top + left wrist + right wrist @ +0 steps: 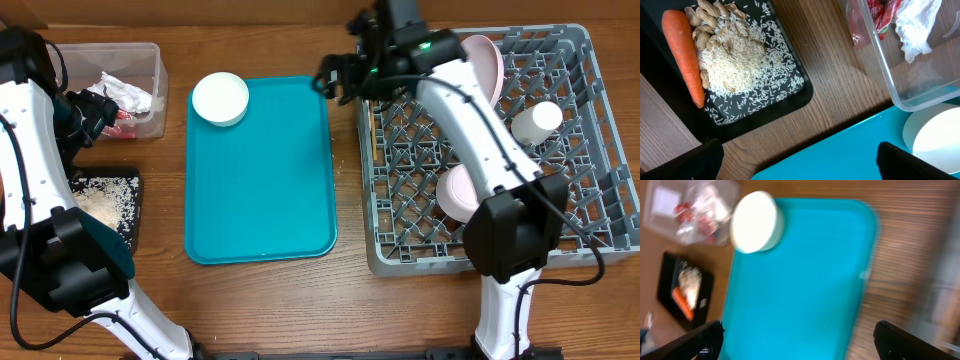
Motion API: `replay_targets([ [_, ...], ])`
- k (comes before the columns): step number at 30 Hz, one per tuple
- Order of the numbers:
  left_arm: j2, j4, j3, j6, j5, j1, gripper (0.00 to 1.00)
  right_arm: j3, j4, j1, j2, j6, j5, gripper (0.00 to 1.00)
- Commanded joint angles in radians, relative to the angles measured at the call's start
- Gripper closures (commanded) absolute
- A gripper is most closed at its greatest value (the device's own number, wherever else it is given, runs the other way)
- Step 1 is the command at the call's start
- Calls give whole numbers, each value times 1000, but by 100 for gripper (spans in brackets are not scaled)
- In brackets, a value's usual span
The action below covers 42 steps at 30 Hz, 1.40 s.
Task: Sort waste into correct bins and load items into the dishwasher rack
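Now — left fingers (687,161), right fingers (692,342) spread, empty | bowl (756,222) left of right fingers

Even bright light; right wrist view motion-blurred.

A robotics lab bench, staged as a kitchen: left arm (30,150) and right arm (470,110) mounted at the near edge of a wood-grain table (280,310), dishwasher rack (600,120) on the right, cardboard (200,10) along the far edge.
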<state>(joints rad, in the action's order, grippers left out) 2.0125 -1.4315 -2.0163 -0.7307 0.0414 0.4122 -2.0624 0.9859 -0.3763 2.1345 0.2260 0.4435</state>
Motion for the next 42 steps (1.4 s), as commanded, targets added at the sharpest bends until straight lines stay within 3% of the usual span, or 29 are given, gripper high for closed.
replay_targets([
  [1,3,0,2,-10,11,-7,0,-33,-31,-77,-45,11,40,0],
  [11,3,0,2,-10,11,-7,0,-32,-80,-211,-45,10,21,0],
  [17,3,0,2,-10,11,-7,0,-32,-80,-229,-45,10,-113,0],
  [22,3,0,2,-10,11,-7,0,-32,-79,-224,-45,10,-381,0],
  [29,3,2,2,-14,6,-7,0,-32,-77,-221,-45,10,-401,0],
  [36,3,69,2,-63,-87,-7,0,-32,-76,-221,-45,11,-401,0],
  [39,3,14,2,-56,-157,-7,0,-32,-76,-221,-45,10,-401,0],
  [41,4,-11,2,0,-278,-8,5,-32,-76,-221,-45,10,-401,0],
  [42,4,5,2,85,-362,-14,9,-32,-76,-221,-45,10,-401,0],
])
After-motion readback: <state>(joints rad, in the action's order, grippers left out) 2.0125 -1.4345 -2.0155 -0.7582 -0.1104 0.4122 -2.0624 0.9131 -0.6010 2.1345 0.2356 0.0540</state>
